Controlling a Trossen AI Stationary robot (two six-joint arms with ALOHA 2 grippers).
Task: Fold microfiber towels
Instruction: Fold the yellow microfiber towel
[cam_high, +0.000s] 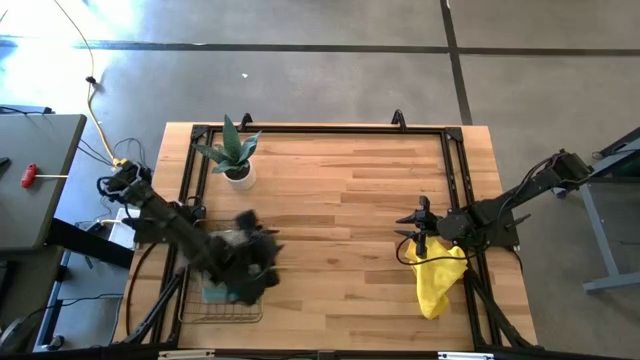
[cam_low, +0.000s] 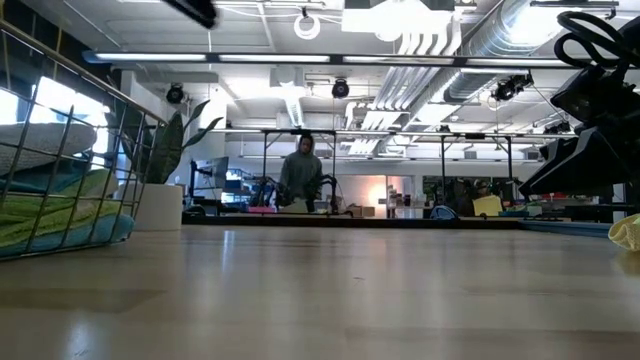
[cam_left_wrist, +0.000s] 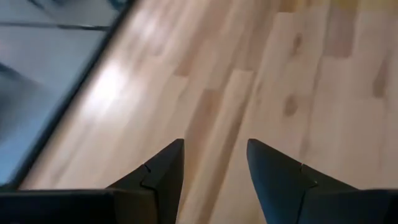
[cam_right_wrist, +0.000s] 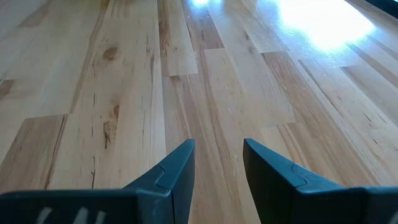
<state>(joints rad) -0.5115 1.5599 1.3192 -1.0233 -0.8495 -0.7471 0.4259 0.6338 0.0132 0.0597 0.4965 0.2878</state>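
No brand, label or writing can be read on anything in view.

The towels show in two places. A bright yellow towel (cam_high: 437, 282) lies crumpled in a loose heap at about four o'clock on the wooden table (cam_high: 340, 200), its lower end trailing toward the table's near right corner; in the low view only a pale yellow edge (cam_low: 626, 233) of it shows at the far right. The other towels (cam_low: 55, 205) are stacked inside the dark wire-mesh basket (cam_low: 95, 120) at about seven o'clock on the table: through the wires a pale grey one lies on top, teal blue below it, and lime green at the bottom. From above, only a patch of teal (cam_high: 214, 295) and some of the pale grey show beside the arm.

The left gripper (cam_high: 262, 262) hovers over the basket's right side, blurred in the high view. Its wrist camera shows its two dark fingers (cam_left_wrist: 163, 177) spread apart, with bare wood between them and nothing held.

The right gripper (cam_high: 418, 232) sits just above the yellow towel's upper edge, at about three o'clock. Its fingers (cam_right_wrist: 177, 171) are also spread with a gap, bare planks between them, gripping nothing.

A small potted plant (cam_high: 233, 155) stands at about ten o'clock. Beyond the table a person (cam_low: 301, 175) stands in the room.
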